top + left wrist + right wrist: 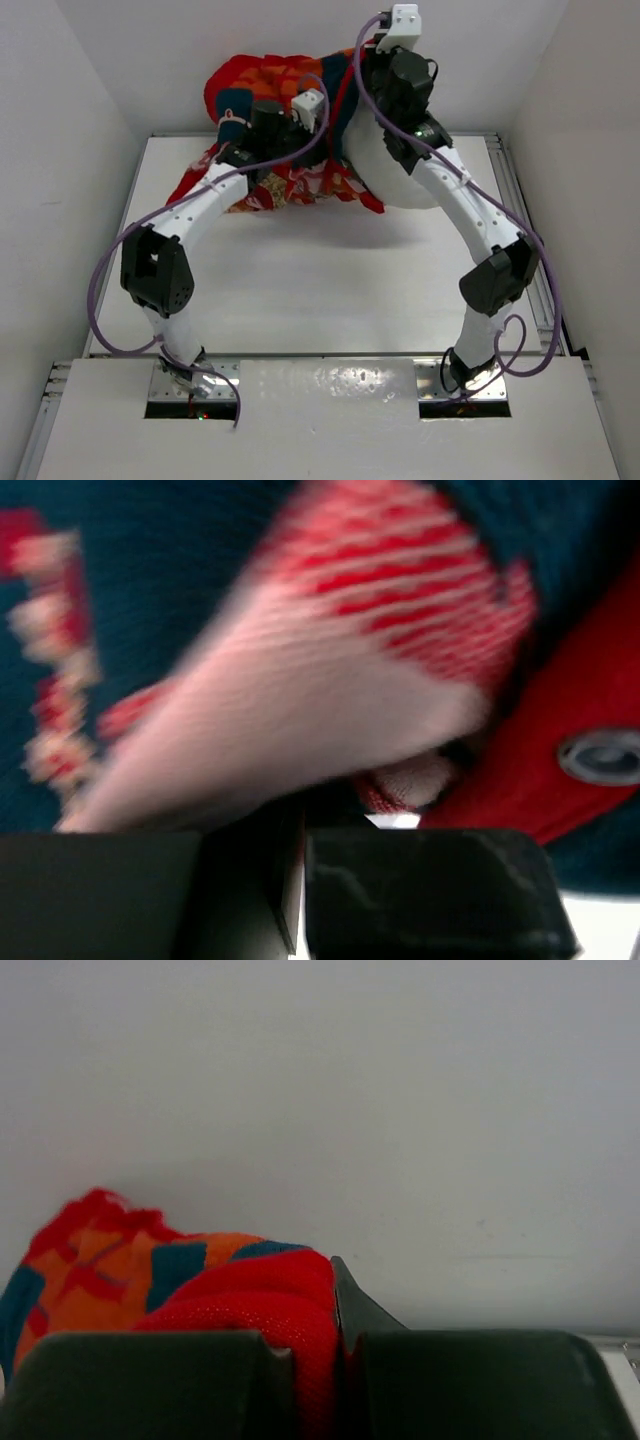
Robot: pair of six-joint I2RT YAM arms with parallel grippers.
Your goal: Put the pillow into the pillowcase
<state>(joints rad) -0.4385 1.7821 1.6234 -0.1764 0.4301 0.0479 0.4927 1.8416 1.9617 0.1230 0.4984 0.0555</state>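
Your right pincer point(335, 1345) is clamped on a red fold of the pillowcase point(265, 85), lifted at the upper centre of the overhead frame. Your left pincer point(303, 838) is closed, tips right against blurred pillowcase cloth; can't tell if any is pinched. The pillowcase is bunched upper centre-left, at the far edge of the surface point(320, 290). The pillow point(378, 175) is partly inside it, sticking out on the right, under your right arm.

The left arm point(190, 215) and the right arm point(465, 200) have white links and black rounded joints point(157, 270). A thin purple cable point(93, 290) loops along each one, and a small white camera box point(405, 22) is on each wrist.
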